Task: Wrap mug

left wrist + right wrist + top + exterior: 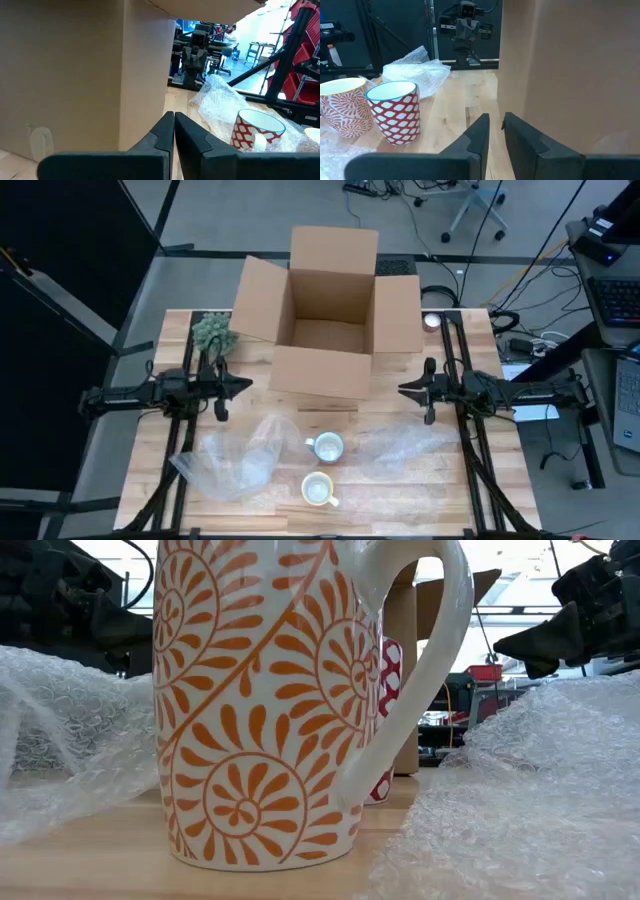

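Low view: upright mug [262, 700], handle rightward

Two mugs [326, 447] [318, 489] stand in front of the box [325, 320], between two bubble wrap sheets [235, 460] [405, 445].

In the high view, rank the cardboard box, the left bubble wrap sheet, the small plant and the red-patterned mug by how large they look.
1. Cardboard box, clearly largest.
2. Left bubble wrap sheet.
3. Small plant.
4. Red-patterned mug.

Plant and mug look close in size, so their order is unsure.
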Controlling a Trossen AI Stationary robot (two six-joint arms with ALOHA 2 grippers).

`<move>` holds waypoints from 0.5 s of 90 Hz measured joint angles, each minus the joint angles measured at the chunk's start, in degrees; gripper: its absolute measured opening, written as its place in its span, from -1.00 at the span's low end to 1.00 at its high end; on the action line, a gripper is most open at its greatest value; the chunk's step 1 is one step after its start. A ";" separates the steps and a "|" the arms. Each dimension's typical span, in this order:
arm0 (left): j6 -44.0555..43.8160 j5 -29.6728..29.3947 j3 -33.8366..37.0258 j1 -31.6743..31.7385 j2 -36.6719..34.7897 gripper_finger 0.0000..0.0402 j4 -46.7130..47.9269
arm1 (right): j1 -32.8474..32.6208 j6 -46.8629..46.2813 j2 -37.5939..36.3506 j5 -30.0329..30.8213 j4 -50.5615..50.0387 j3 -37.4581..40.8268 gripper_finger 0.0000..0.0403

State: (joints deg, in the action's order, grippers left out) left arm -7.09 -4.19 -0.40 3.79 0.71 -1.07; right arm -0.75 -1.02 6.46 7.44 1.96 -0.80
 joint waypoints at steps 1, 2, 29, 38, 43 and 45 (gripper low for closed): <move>-0.07 0.00 0.01 -0.01 0.00 -0.99 -0.04 | 0.00 0.00 0.00 -0.01 -0.01 0.00 -0.78; -0.09 0.00 0.02 -0.01 -0.01 -0.99 -0.08 | 0.00 0.00 -0.01 -0.02 -0.01 0.00 -0.78; -19.74 -2.90 0.00 -0.06 -0.03 -0.99 -5.51 | 0.00 0.00 0.00 -0.02 -0.02 0.01 -0.78; -20.85 -3.11 -0.06 -0.06 0.01 -0.99 -9.01 | 0.00 0.00 0.00 -0.01 -0.02 0.02 -0.78; -20.89 -0.58 -1.04 -0.04 0.04 -0.99 -8.82 | 0.00 0.00 0.00 -0.02 -0.02 0.00 -0.78; -20.45 1.15 -2.03 -0.20 0.07 -0.99 -8.65 | 0.00 0.00 0.00 0.00 0.00 0.00 -0.78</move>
State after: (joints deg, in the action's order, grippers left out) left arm -27.54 -3.04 -2.43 3.59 0.78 -9.72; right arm -0.75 -1.02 6.46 7.44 1.96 -0.80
